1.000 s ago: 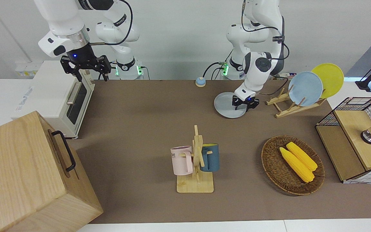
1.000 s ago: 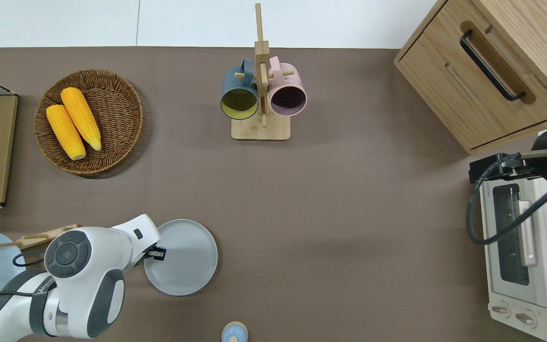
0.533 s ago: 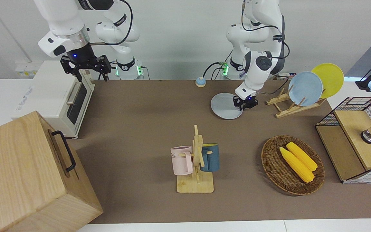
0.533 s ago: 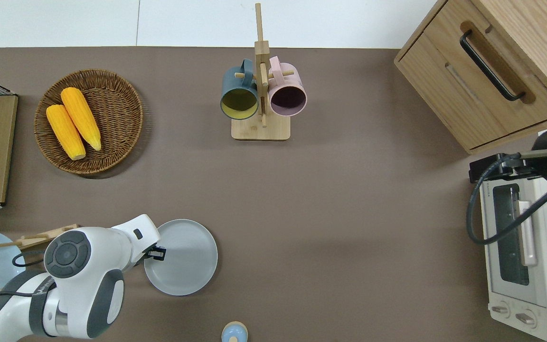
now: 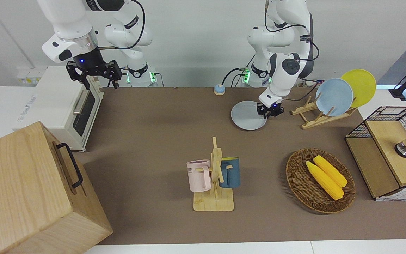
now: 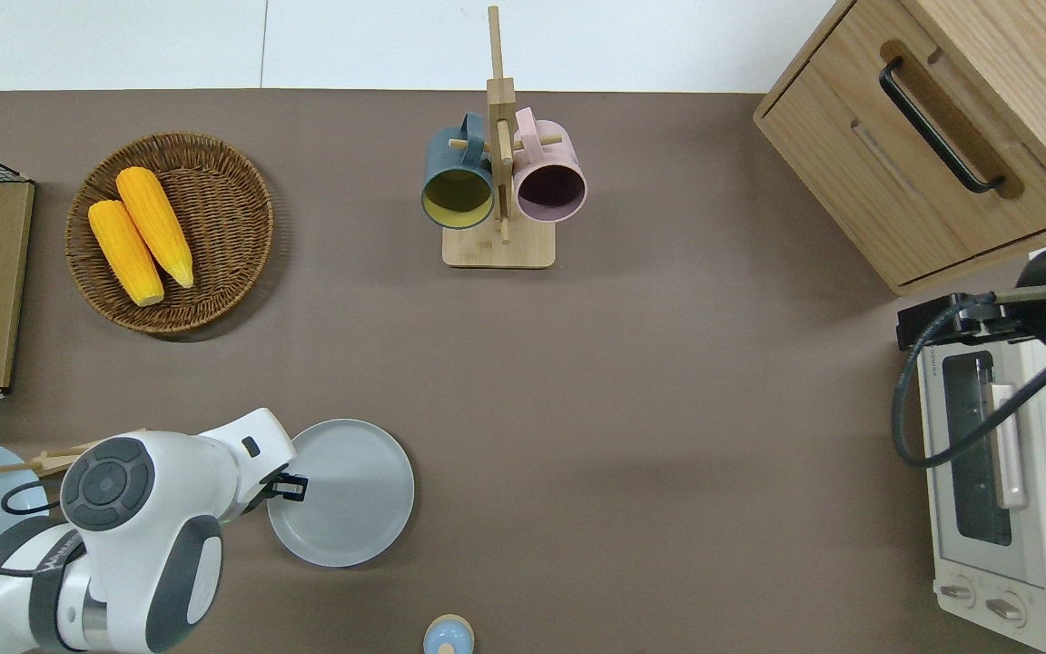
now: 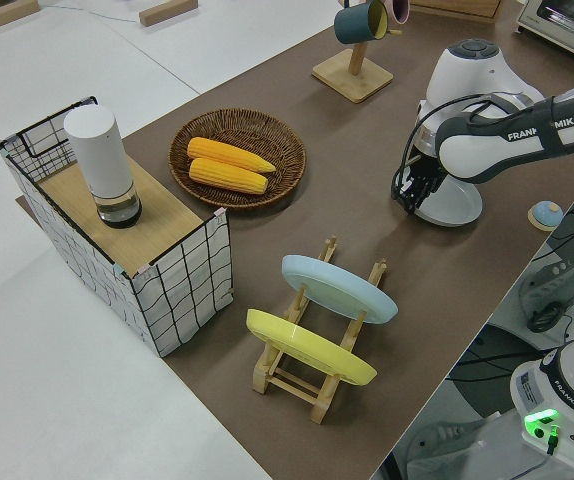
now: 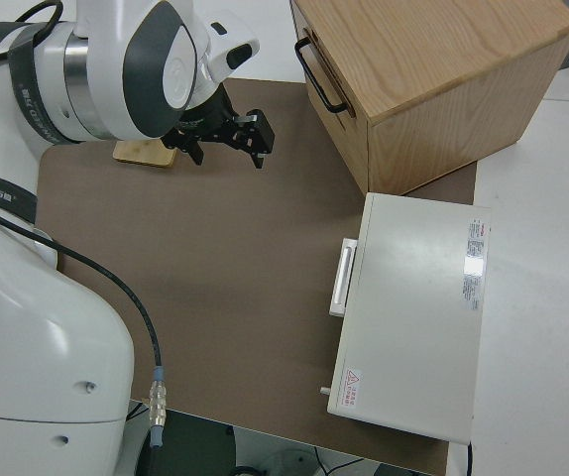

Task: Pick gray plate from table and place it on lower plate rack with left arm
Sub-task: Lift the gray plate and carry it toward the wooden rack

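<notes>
The gray plate (image 5: 247, 116) lies on the brown table near the robots, and shows in the overhead view (image 6: 348, 495) and the left side view (image 7: 459, 206). My left gripper (image 5: 269, 110) is shut on its rim at the side toward the left arm's end (image 6: 286, 487), and that edge is raised slightly. The lower plate rack (image 5: 316, 117) stands beside it toward the left arm's end. It holds a light blue plate (image 5: 334, 97) and a yellow plate (image 5: 360, 86), with empty slots on the gripper's side (image 7: 352, 275). The right arm is parked with its gripper (image 5: 93, 76) open.
A wooden mug stand (image 5: 214, 203) with two mugs stands mid-table. A wicker basket (image 5: 296, 180) with two corn cobs and a wire-sided box (image 5: 389, 151) lie toward the left arm's end. A toaster oven (image 5: 62, 106) and wooden cabinet (image 5: 30, 190) are at the right arm's end. A small blue bell (image 5: 219, 89) is near the robots.
The left gripper stayed shut on the plate's rim and rose a little; the plate shifted slightly with it. The right arm has not moved.
</notes>
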